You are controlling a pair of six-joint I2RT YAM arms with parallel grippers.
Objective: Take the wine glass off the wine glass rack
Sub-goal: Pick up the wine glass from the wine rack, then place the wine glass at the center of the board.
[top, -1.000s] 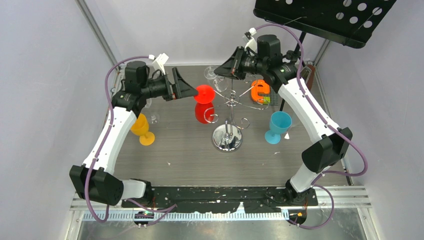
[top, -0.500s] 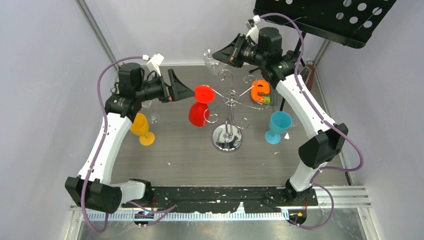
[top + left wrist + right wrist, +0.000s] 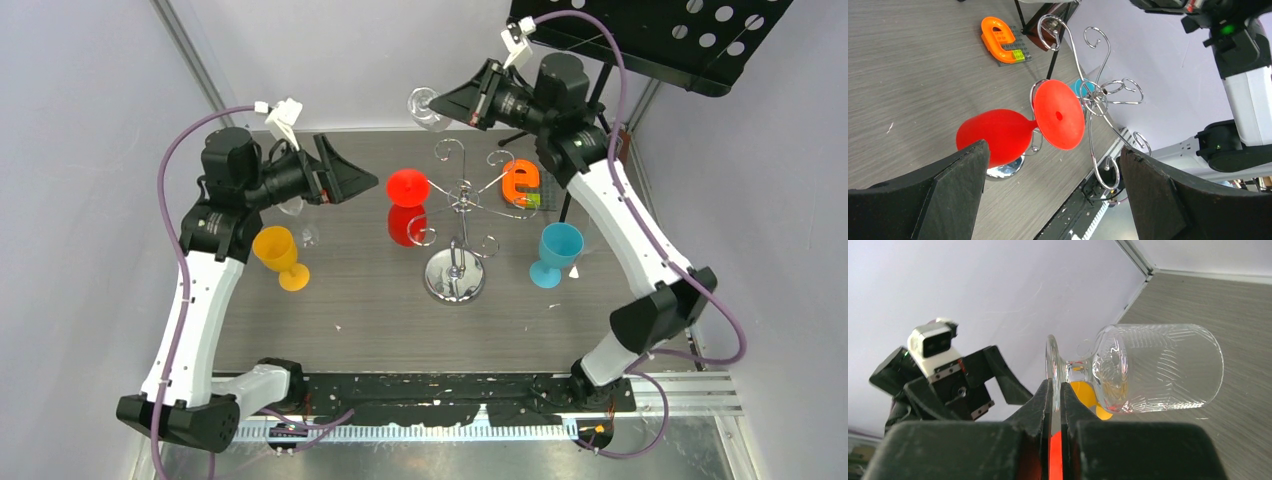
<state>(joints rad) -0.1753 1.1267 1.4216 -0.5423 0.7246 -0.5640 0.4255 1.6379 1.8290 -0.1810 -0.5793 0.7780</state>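
Two arms reach over a grey wood-grain table (image 3: 350,310), with a black perforated music stand (image 3: 650,40) at its far right corner. Near the middle stands the wine glass rack (image 3: 455,270), shiny chrome wire with a round mirrored base, an upright post and curled arms. The left gripper (image 3: 1054,148) has its jaws spread wide and empty, facing a red glass (image 3: 998,135) that hangs from one rack arm by its foot. The right gripper (image 3: 1055,387) has its fingers pressed together on the rim of the foot of the clear wine glass (image 3: 1158,367), held in the air beyond the rack's far left side, apart from the wire. In the right wrist view the glass's long axis runs crosswise to the fingers, with the foot at the fingertips and the open mouth turned away towards the table top. It is transparent, with a short stem and fine ribbing on a straight-sided bowl. A yellow glass (image 3: 278,250) and a blue glass (image 3: 556,250) stand upright on the table. Behind the rack lies an orange block (image 3: 520,180) shaped as a lower-case "e".
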